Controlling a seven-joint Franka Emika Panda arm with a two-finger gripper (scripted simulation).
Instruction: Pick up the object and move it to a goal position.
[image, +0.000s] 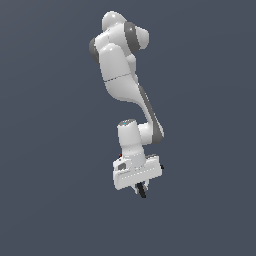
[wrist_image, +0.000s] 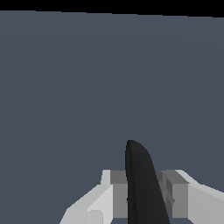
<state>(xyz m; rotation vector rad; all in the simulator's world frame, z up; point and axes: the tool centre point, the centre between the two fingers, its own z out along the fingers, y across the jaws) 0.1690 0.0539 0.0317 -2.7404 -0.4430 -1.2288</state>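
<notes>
In the exterior view the white arm hangs over the plain grey ground with its hand low. A small black piece of the clamp (image: 142, 191) sticks out below my gripper (image: 139, 187). In the wrist view a black, blade-like part of the clamp (wrist_image: 141, 183) stands between the two grey fingers (wrist_image: 117, 192), which press in on it from both sides. My gripper (wrist_image: 144, 199) is shut on the clamp. The clamp's handles, looped jaws and red-orange tip are hidden from me.
Flat dark grey ground (image: 50, 200) fills both views. A tiny red spot (image: 120, 157) shows at the hand's upper edge in the exterior view; I cannot tell what it is.
</notes>
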